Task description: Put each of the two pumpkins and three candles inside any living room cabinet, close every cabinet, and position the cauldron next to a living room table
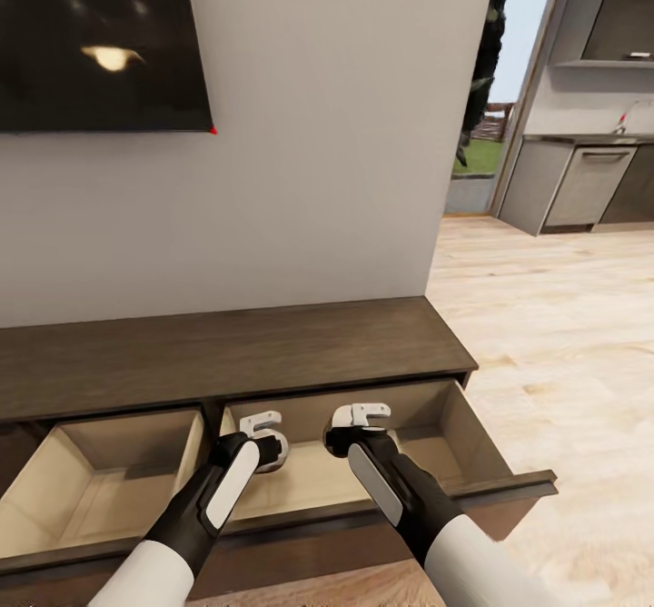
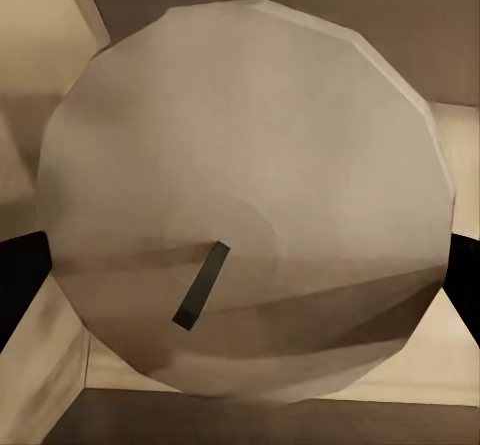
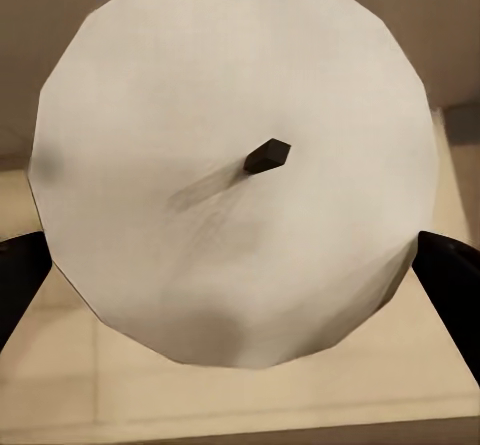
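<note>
Two hands, left hand (image 1: pixel 264 437) and right hand (image 1: pixel 361 425), each grip a candle (image 2: pixel 245 200) directly above the cabinet's (image 1: pixel 227 353) open drawer (image 1: pixel 427 443).

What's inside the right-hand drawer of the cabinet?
Both grippers, left and right, reach into the open right drawer, each holding a pale candle. The floor under them is hidden; the rest looks bare.

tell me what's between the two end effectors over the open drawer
Head view: only bare drawer floor lies between the left end effector, gripping the left candle, and the right end effector, gripping the right candle.
</note>
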`<state>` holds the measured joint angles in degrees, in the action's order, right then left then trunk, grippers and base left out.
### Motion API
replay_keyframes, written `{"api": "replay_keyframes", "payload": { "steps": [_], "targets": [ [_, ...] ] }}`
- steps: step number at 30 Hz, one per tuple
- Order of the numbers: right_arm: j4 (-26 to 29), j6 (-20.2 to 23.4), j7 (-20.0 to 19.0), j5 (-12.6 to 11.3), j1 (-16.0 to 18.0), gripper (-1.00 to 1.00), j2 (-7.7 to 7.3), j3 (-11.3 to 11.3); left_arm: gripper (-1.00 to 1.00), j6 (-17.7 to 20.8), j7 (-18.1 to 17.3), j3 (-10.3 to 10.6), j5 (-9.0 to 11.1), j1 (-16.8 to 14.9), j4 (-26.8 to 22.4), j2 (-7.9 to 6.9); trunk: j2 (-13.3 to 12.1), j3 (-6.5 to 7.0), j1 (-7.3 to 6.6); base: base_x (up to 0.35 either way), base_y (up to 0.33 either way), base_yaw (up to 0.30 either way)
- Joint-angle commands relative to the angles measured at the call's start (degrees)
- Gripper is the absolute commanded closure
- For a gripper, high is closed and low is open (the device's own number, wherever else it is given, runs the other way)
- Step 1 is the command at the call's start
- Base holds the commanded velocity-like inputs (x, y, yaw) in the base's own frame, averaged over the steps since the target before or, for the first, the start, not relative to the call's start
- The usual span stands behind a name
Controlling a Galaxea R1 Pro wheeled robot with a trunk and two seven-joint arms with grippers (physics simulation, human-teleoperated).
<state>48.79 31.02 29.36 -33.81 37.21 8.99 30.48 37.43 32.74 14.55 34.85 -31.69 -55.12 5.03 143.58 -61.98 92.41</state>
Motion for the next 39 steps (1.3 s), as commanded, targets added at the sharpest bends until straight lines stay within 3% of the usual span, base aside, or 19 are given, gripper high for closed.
{"api": "replay_keyframes", "payload": {
  "steps": [1, 21, 28, 39],
  "targets": [
    [0.1, 0.0, 0.6, -0.5, 0.1, 1.0, -0.03, 0.2, 1.0, 0.0, 0.6, 0.1, 0.6, 0.0, -0.1, -0.02, 0.0, -0.28, 0.01, 0.0, 0.0, 0.0],
    [0.0, -3.0, 0.5, -0.4, 0.1, 1.0, 0.0, 0.4, 1.0, -1.8, 0.7, 0.1, 0.6, 0.0, 0.2, 0.07, 0.3, -4.71, 0.52, 0.0, 0.0, 0.0],
    [-1.8, -6.7, 0.5, -0.4, 0.1, 1.0, 0.05, 3.2, 1.0, -2.5, 0.9, 0.1, 0.5, 0.0, 0.1, 0.07, 0.4, -6.26, 0.7, 0.0, 0.0, 0.0],
    [-2.3, -7.3, 0.5, -0.3, 0.1, 1.0, 0.06, 3.7, 1.0, -3.6, 1.4, 0.1, 0.5, 0.0, 0.0, 0.07, 0.6, -8.7, 0.99, 0.0, 0.0, 0.0]
  ]
}}
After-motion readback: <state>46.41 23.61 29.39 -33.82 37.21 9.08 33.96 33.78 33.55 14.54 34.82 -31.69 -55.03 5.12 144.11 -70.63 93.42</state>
